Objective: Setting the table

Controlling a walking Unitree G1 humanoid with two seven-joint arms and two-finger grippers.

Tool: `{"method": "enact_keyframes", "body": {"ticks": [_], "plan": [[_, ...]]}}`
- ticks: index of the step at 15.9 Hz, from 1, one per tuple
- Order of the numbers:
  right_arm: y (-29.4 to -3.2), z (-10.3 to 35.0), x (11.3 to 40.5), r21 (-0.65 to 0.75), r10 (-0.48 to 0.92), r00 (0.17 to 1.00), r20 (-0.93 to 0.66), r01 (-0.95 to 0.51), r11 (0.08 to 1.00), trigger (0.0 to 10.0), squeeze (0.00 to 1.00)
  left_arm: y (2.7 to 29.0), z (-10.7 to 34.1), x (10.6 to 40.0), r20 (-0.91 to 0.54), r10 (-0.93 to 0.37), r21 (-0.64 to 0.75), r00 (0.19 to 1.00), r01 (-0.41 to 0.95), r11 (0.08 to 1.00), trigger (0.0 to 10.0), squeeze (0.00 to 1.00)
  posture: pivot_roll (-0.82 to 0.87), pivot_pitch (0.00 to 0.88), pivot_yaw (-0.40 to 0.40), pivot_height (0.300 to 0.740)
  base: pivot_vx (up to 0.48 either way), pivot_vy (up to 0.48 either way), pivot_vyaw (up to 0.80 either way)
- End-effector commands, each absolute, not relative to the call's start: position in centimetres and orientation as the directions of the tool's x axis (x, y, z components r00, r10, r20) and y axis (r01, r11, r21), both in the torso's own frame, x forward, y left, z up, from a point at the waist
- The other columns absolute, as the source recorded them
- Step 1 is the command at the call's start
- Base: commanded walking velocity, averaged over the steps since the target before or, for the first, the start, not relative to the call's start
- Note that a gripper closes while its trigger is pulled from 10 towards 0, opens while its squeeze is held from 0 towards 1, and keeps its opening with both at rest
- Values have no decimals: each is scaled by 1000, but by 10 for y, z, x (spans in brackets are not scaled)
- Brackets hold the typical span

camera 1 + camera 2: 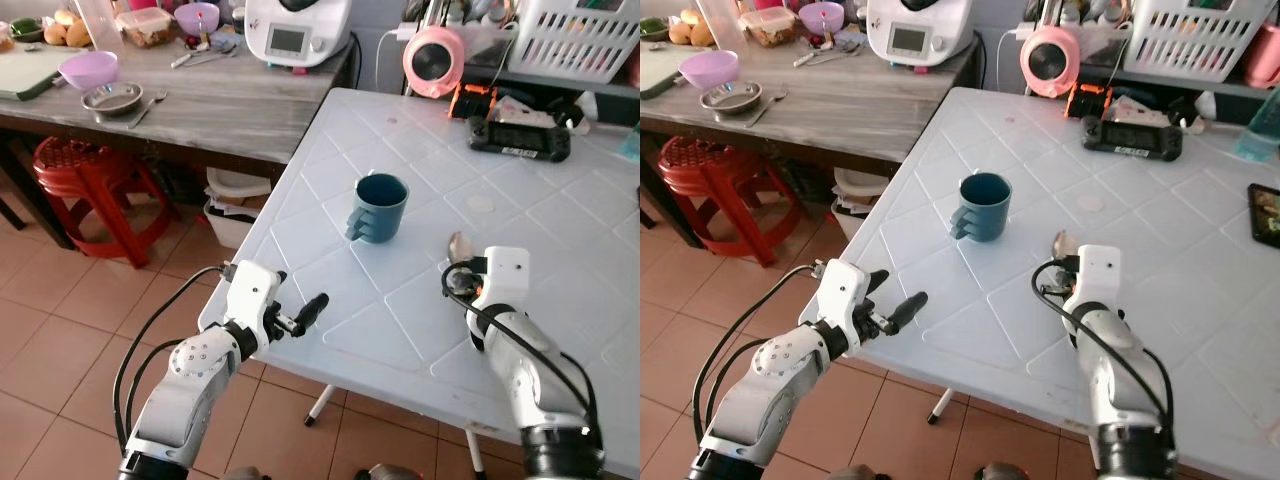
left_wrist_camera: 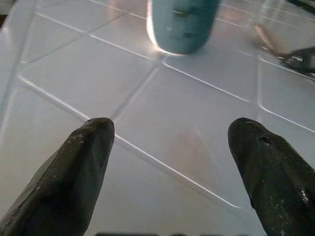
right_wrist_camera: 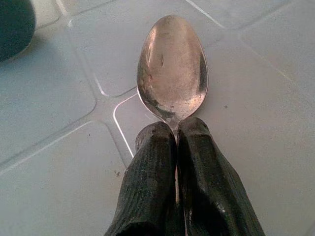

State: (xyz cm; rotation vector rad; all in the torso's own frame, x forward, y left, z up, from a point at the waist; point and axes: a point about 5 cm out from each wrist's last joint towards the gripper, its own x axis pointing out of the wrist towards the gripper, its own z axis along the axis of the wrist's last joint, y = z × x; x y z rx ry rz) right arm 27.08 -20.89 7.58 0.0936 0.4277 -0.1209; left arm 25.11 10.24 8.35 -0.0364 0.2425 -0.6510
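Right wrist view shows the right gripper point(image 3: 174, 130) pinching the thin neck of a tarnished metal spoon point(image 3: 172, 69) just over the white plastic table point(image 3: 256, 88), beside the dark teal ceramic mug point(image 1: 381, 207), so the spoon could swivel or slip, while the left gripper point(image 2: 172, 147) hovers wide apart at the table's edge.

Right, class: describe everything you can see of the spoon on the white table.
The spoon looks like worn, dull silver metal, with smudges and small dents on its oval bowl. The bowl faces up and sits just above or on the white table, to the right of the blue mug. Its handle is hidden, pinched between the shut black fingers of the right hand. Nothing else touches it.
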Motion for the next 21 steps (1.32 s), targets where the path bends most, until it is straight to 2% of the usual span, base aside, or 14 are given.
{"method": "enact_keyframes", "body": {"ticks": [1,3,5,7,8,10,21], "plan": [[-211,49,254,78,-134,832,-538,208,975,0,0,107,89,255,-194,-577,-91,793,572,816,10000,0,-37,16,53,740,0,0,0],[-206,54,249,121,-159,845,-510,253,960,0,0,111,94,260,-160,-539,-84,827,532,842,10000,0,-36,16,50,740,0,0,0],[-196,67,244,124,-152,881,-448,229,965,0,0,121,99,268,-126,-463,-74,877,457,886,10000,0,-39,12,47,740,0,0,0],[-188,80,243,103,-136,918,-372,187,977,2275,0,129,99,274,-118,-405,-60,907,400,914,10000,0,-46,10,46,740,0,0,0],[-187,83,242,131,-138,924,-356,196,972,10000,0,132,100,276,-114,-388,-56,914,384,922,10000,0,-47,10,47,740,0,0,0],[-189,83,237,157,-166,922,-350,232,960,10000,0,133,100,278,-105,-380,-58,919,376,925,10000,0,-47,8,46,740,0,133,0],[-186,80,236,172,-145,918,-368,220,960,10000,0,127,98,279,-100,-398,-67,912,393,917,10000,0,-51,6,46,740,0,480,0]]}}
